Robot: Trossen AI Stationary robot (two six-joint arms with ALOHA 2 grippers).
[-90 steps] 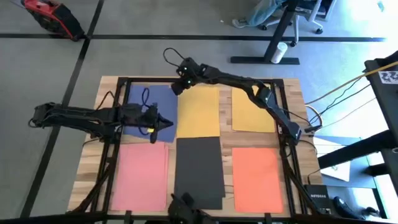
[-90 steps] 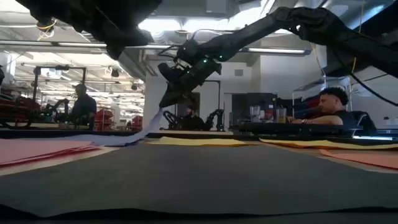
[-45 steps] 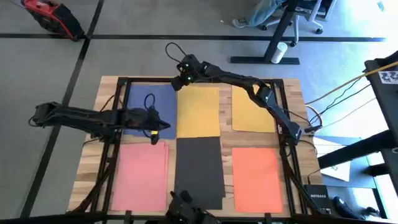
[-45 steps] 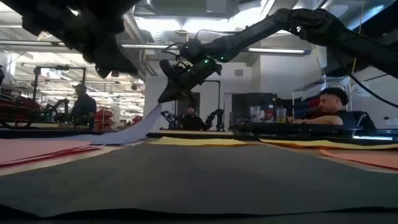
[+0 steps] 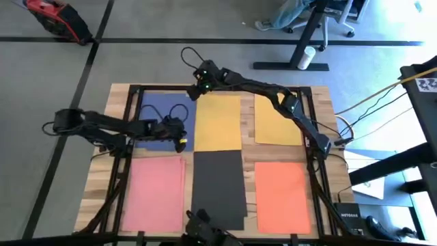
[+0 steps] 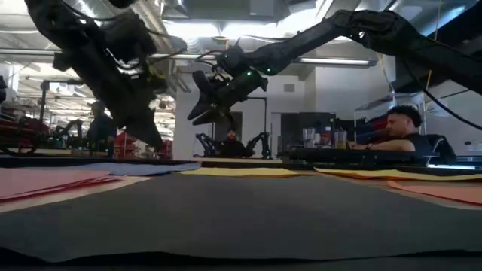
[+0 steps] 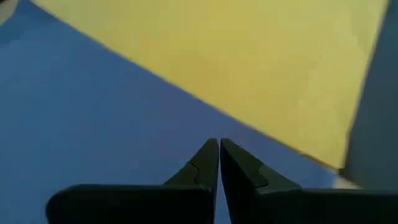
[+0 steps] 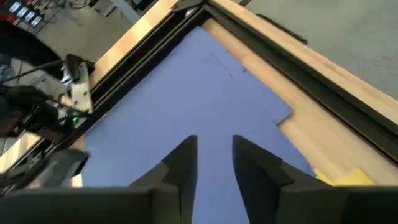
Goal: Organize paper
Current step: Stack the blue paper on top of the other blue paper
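Six stacks of paper lie flat on the wooden table: blue [image 5: 160,116], yellow [image 5: 218,123] and a darker yellow [image 5: 278,119] along the far side, pink [image 5: 156,193], black [image 5: 218,188] and orange [image 5: 281,196] along the near side. My left gripper [image 5: 182,143] is shut. It hangs a little above the blue sheet's near right corner [image 7: 186,124], beside the yellow sheet's edge [image 7: 261,134]. My right gripper [image 8: 214,152] is open and raised over the blue sheet's far right corner [image 8: 273,112], holding nothing [image 6: 199,114].
Black frame rails [image 5: 130,102] run along the table's left, right and far sides. A cable loop [image 5: 179,111] from the left arm hangs over the blue sheet. A person [image 6: 407,135] sits at a desk beyond the table's far edge.
My right gripper held the blue sheet's far right corner lifted. It has let go, and the sheet now lies flat. My left gripper has come down toward the blue sheet's near right corner.
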